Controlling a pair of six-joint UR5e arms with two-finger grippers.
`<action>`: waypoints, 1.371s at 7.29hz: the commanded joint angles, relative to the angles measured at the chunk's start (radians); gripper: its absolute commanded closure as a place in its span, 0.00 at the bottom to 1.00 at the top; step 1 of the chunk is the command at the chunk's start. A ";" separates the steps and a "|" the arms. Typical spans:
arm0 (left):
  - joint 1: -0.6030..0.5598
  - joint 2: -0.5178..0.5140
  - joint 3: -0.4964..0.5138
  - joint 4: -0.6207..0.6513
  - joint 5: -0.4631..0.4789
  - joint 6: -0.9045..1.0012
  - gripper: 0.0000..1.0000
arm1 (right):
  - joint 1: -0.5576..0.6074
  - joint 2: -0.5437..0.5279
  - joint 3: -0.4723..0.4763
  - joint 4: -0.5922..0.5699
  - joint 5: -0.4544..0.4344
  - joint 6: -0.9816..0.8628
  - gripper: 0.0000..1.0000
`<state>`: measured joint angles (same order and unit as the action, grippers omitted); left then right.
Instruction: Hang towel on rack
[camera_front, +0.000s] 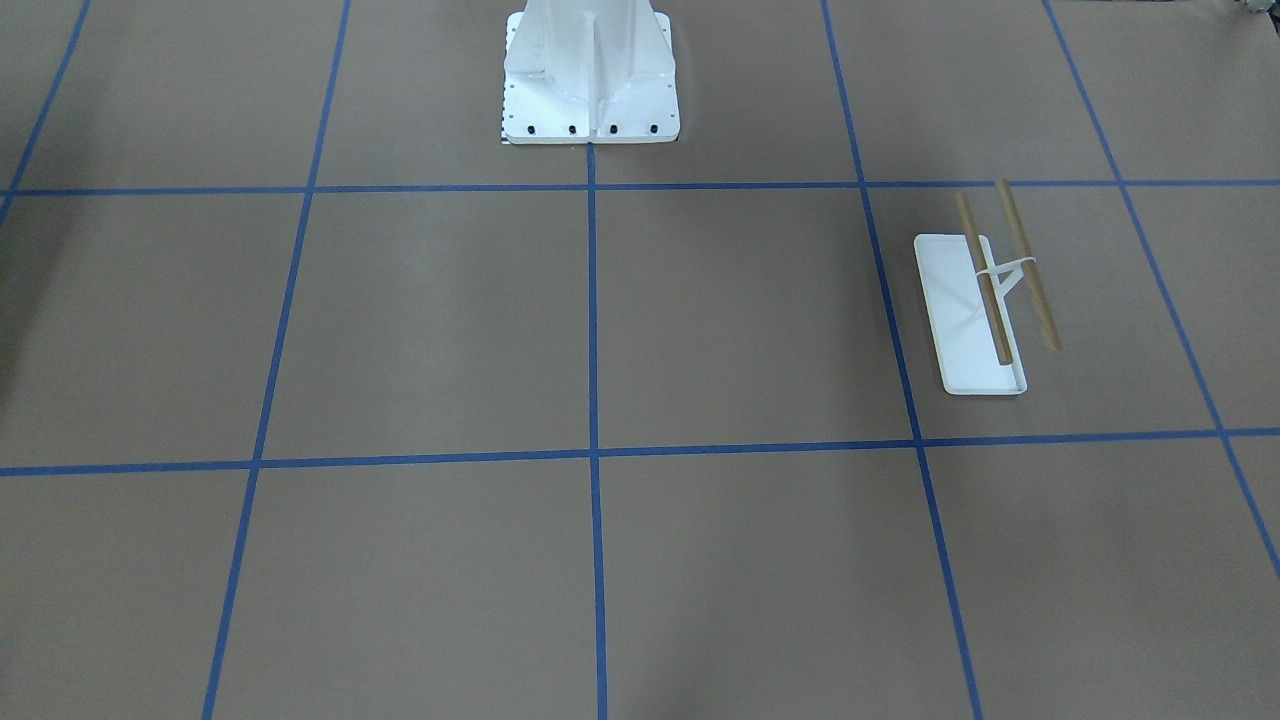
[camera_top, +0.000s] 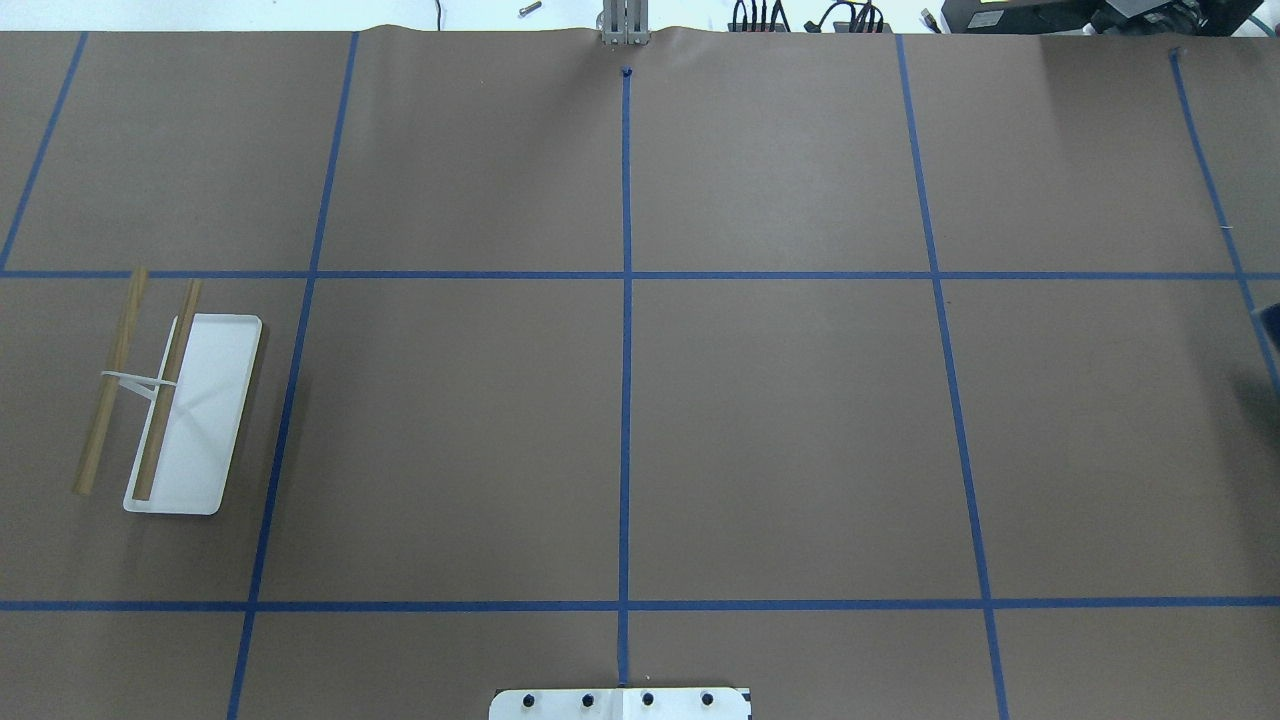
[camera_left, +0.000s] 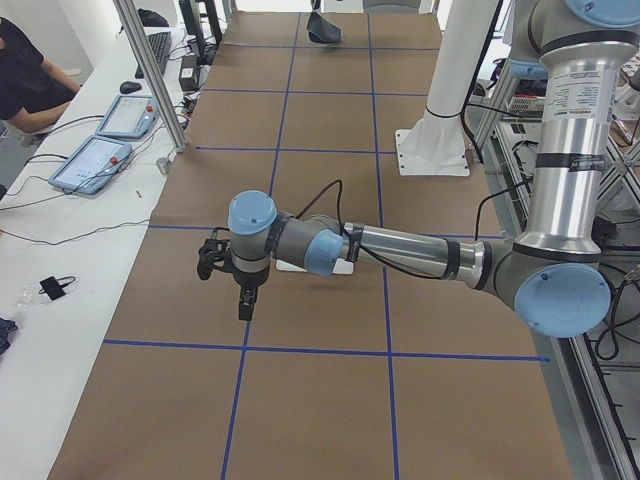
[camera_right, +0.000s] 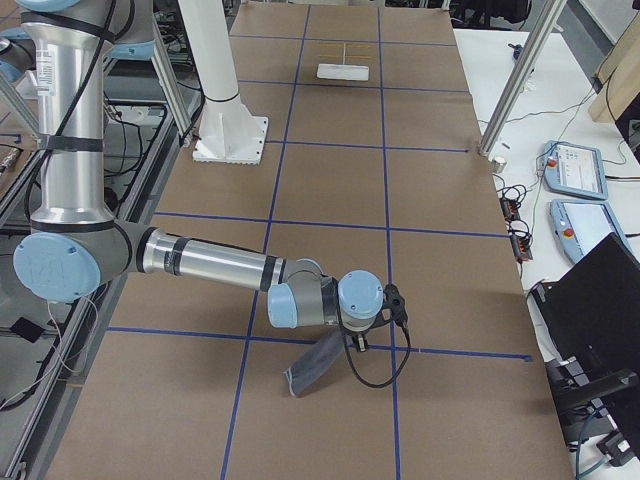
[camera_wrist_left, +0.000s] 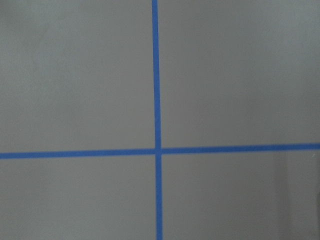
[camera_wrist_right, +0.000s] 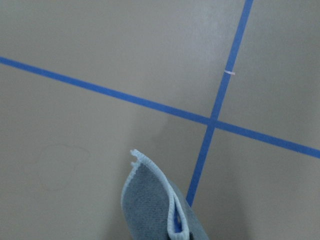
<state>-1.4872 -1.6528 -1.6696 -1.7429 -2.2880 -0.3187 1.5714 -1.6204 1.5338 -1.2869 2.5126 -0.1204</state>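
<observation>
Over brown table (camera_right: 330, 190), towel (camera_right: 315, 366) hangs at right gripper (camera_right: 357, 344); grasp closed, left gripper (camera_left: 245, 308) open and empty.

towel (camera_wrist_right: 150, 205) fuzzy cloth | rack (camera_front: 965, 320) plstc, wood rods (camera_front: 1040, 305) | tbl (camera_front: 700, 320) matt paper

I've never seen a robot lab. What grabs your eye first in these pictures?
A grey towel hangs at the tip of the right arm, low over the brown table near its right end. Far off at the left end stands the small rack, its two wooden rods bare.
</observation>
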 joint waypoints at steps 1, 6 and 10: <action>0.030 -0.140 0.010 0.002 -0.049 -0.161 0.01 | 0.016 0.032 0.165 -0.069 0.038 0.275 1.00; 0.404 -0.445 0.019 -0.134 -0.093 -1.044 0.02 | -0.057 0.227 0.379 -0.063 0.109 1.096 1.00; 0.556 -0.538 0.024 -0.284 -0.018 -1.587 0.02 | -0.155 0.414 0.411 -0.060 0.062 1.703 1.00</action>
<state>-0.9732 -2.1626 -1.6487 -2.0074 -2.3354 -1.7752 1.4620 -1.2669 1.9372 -1.3477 2.6207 1.3810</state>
